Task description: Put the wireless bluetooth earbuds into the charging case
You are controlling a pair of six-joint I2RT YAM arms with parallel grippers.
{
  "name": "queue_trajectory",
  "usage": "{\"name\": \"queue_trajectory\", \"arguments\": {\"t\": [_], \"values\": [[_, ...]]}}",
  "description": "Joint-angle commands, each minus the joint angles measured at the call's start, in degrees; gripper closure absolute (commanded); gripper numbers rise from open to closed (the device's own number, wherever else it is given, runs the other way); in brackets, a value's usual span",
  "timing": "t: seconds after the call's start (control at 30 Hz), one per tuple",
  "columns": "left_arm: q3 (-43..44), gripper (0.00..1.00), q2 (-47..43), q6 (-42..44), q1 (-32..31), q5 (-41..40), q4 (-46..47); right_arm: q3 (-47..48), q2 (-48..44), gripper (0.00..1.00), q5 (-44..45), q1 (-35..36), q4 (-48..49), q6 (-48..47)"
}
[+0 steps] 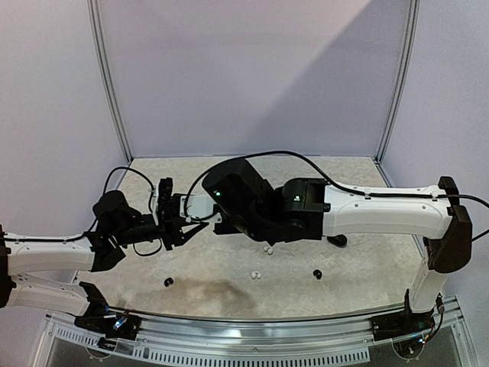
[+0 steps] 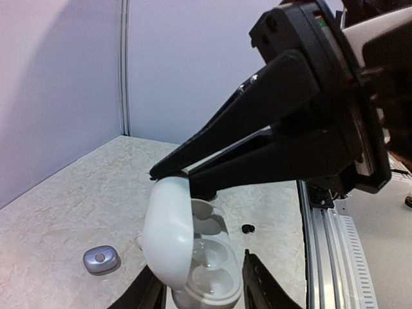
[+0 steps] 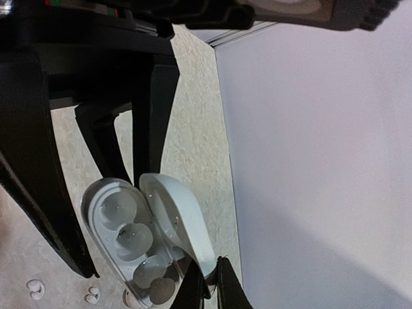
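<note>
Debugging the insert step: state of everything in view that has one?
charging case: lid open, held off the table, wells look empty
left gripper: closing on the charging case body
right gripper: shut on its lid edge
white earbuds: loose on the table
black earbuds: loose on the table
grey case: shut, lying on the table

A beige, stone-patterned tabletop [image 1: 359, 264] is enclosed by plain lilac wall panels [image 1: 252, 69], joined by slim silver metal posts [image 1: 107, 76].
</note>
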Motion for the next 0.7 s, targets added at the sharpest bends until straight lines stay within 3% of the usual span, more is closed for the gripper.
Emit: {"name": "queue_trajectory", "arguments": {"t": [0.0,0.37,0.5,0.67], "values": [[-0.16,0.62,-0.30,1.42,-0.40,0.11,-0.77,1.56,-0.14,1.00,-0.48,0.44,0.14,0.91],[-0.70,0.66,-0.52,2.29,-0.39,0.31,-1.30,1.74,-0.15,1.00,-1.11,0.46,-0.36,1.63],[-0.77,0.74,-0.53,1.56,-0.38,0.46,0.11,1.69,0.01,1.00,-1.54,0.45,-0.62,1.76],[-1.04,0.94,-0.63,1.15,-0.14,0.31,0.77,1.90,0.05,1.00,-3.06,0.47,-1.69,2.13]]}}
